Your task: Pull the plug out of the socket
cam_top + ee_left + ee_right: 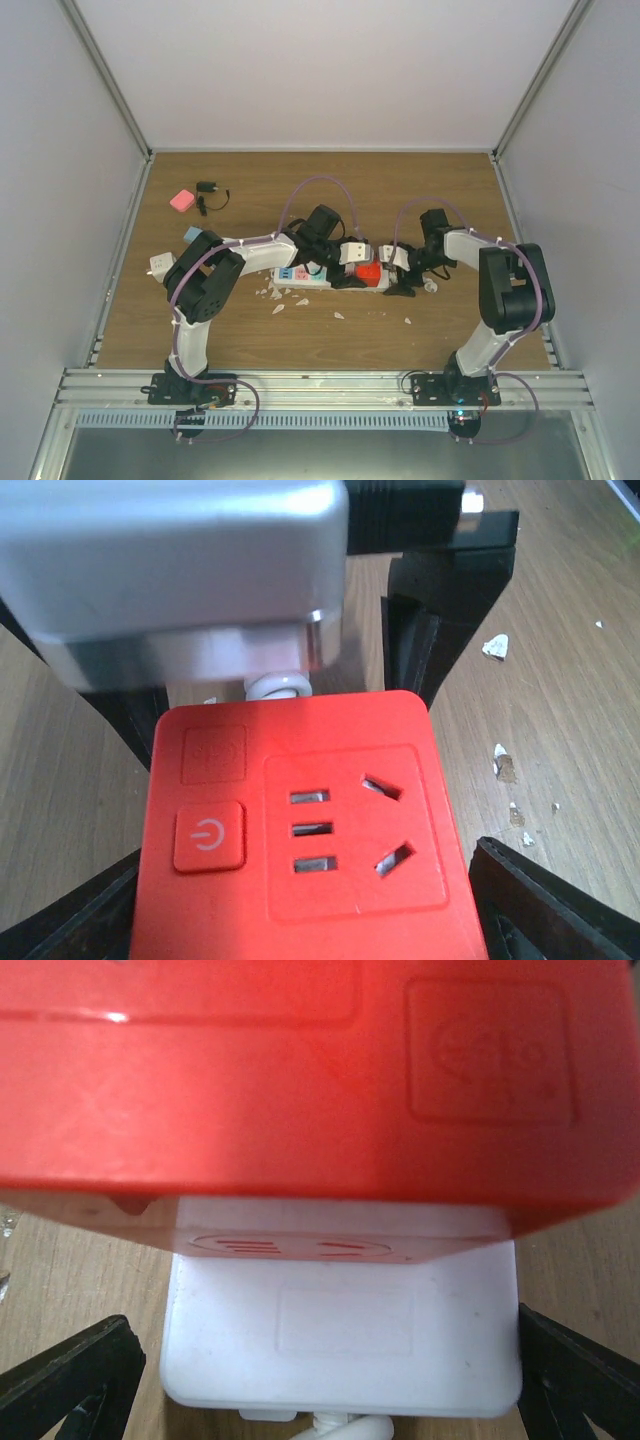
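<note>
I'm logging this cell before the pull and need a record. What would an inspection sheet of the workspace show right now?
Surface: wooden table, flecked with white chips.
Job's things: red plug sits on the end of the white socket strip.
Clutter: pink block, small black device, white piece, all at left.
Grippers: left gripper straddles the plug, contact unclear; right gripper open, flanking the strip.
Cables: purple cable loops on both arms.
Surroundings: pale enclosure walls; metal rail at near edge.
</note>
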